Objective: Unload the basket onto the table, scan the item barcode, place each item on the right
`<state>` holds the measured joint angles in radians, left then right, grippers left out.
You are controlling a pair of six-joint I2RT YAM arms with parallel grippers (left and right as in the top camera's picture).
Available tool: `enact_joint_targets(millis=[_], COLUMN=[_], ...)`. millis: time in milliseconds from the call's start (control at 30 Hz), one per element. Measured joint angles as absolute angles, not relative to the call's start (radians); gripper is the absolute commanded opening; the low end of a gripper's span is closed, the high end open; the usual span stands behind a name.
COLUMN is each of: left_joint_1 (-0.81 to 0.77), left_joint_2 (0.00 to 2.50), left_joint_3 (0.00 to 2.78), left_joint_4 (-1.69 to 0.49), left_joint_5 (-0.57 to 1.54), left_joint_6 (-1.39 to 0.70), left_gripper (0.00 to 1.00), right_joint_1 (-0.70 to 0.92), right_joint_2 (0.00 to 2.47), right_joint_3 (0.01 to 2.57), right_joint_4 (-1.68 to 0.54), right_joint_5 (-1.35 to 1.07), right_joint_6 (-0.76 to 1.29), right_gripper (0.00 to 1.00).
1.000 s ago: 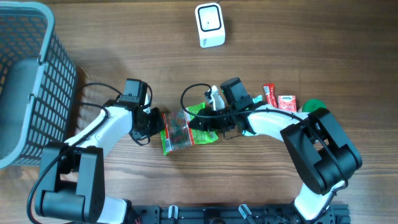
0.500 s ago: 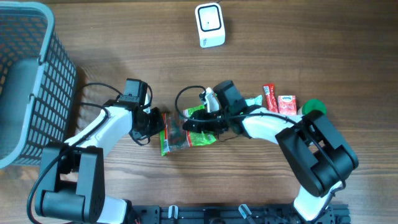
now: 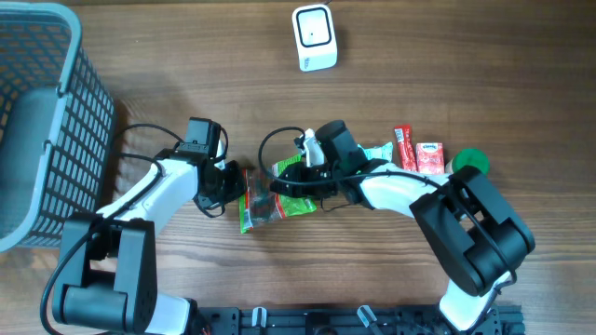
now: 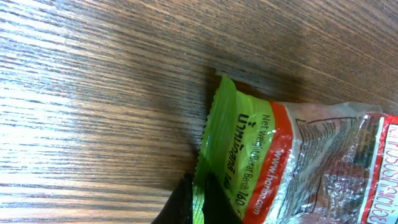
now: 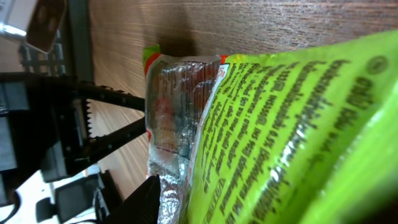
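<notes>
Green crinkly film with a clear window in the middle: the snack packet (image 3: 257,214) lies on the near middle of the wooden table (image 3: 186,65), strung between the two arms. It looks light, floppy and slick, with loose contents, I'd guess, so it would sag and fold if taken by its belly. The flat crimped seals at either end are the sound places to pinch.

The left gripper (image 3: 238,191) is clenched on the left-hand seal, and its wrist view shows dark fingertips (image 4: 176,206) nipping the green edge. The right gripper (image 3: 279,186) reaches over the packet's right half. Its wrist camera is filled with print and foil, and I cannot tell whether those fingers have the film or merely stand about it.

I can't find the barcode in any view; the small print is blurred and the arm covers part of the packet. A little farther right lie small red sachets (image 3: 417,151). Far left stands a grey basket (image 3: 88,112), and at the far edge the white scanner (image 3: 314,37), well apart from the packet.
</notes>
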<state>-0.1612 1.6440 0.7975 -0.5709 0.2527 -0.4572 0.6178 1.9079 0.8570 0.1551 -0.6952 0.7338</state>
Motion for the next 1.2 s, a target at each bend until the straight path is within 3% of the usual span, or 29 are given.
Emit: enact_joint_targets(millis=[100, 300, 367, 567, 900, 1067, 1100, 1133, 1200], left_joint_1=[-0.161, -0.161, -0.161, -0.160, -0.004, 0.078, 0.091, 0.099, 0.113], left_joint_2=[1.644, 1.644, 1.644, 1.642, 1.397, 1.307, 1.303, 1.302, 1.303], left_joint_3=[0.797, 0.797, 0.797, 0.801, 0.871, 0.875, 0.875, 0.875, 0.875], left_joint_4=[-0.571, -0.570, -0.569, -0.569, -0.594, -0.620, -0.627, -0.632, -0.641], left_joint_5=[0.253, 0.252, 0.252, 0.241, 0.206, 0.200, 0.199, 0.198, 0.195], left_joint_6=[-0.457, -0.457, -0.456, -0.446, -0.419, -0.359, -0.347, -0.340, -0.325], left_gripper=[0.04, 0.04, 0.04, 0.04, 0.05, 0.11, 0.15, 0.27, 0.31], right_joint_1=[0.642, 0.685, 0.685, 0.656, 0.385, 0.286, 0.281, 0.276, 0.274], right_joint_2=[1.908, 1.908, 1.908, 1.908, 1.794, 1.660, 1.637, 1.606, 1.551], right_joint_3=[0.857, 0.857, 0.857, 0.857, 0.855, 0.855, 0.855, 0.855, 0.855], right_joint_4=[0.154, 0.154, 0.150, 0.146, 0.148, 0.057, 0.041, 0.019, -0.015], right_joint_5=[-0.664, -0.624, -0.622, -0.673, -1.113, -1.229, -1.235, -1.242, -1.249], right_joint_6=[0.738, 0.735, 0.736, 0.706, 0.476, 0.439, 0.435, 0.430, 0.423], right_gripper=[0.39, 0.23, 0.04, 0.04, 0.04, 0.04, 0.04, 0.04, 0.04])
